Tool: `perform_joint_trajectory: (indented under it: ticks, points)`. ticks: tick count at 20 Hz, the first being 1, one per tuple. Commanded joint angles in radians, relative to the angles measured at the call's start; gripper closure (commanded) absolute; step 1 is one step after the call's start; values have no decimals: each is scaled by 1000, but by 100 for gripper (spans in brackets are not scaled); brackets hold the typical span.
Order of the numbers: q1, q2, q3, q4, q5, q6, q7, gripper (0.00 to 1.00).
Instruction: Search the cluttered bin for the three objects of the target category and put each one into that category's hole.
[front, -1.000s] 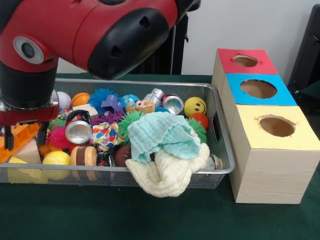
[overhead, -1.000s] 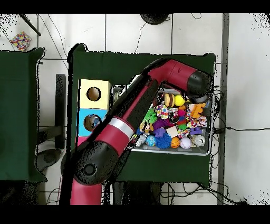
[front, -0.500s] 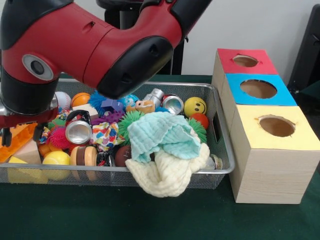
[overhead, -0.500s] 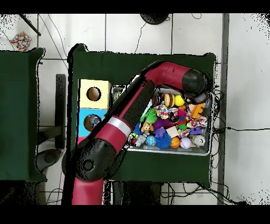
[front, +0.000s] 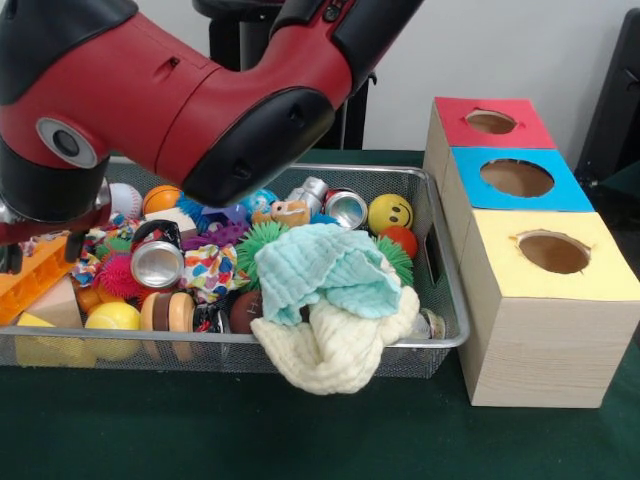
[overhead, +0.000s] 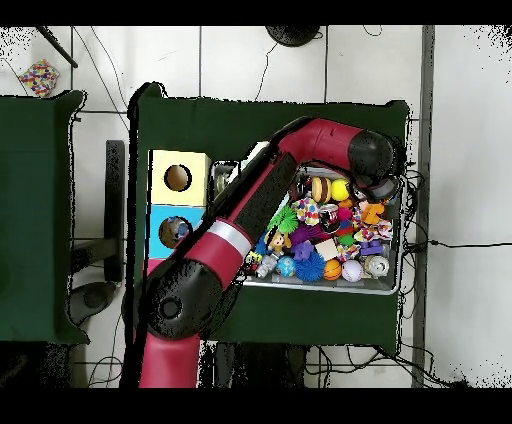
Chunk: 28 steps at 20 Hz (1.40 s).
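My gripper (front: 18, 262) sits at nine o'clock in the wire bin (front: 440, 250) by the orange block (front: 30, 285); it is open, and I lift slowly

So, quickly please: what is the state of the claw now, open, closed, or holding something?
Claw: open; it sits at the bin's end, mostly hidden.
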Motion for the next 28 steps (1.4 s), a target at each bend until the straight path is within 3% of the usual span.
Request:
perform_joint_trajectory:
  ticks: [1, 12, 21, 28]
  points:
    - [-43, 45, 25, -143, 16, -144, 73, 0]
    - [-72, 67, -20, -166, -15, -177, 75, 0]
    - [-92, 102, -105, -113, -111, -206, 55, 0]
    - [-90, 94, -82, -123, -76, -188, 81, 0]
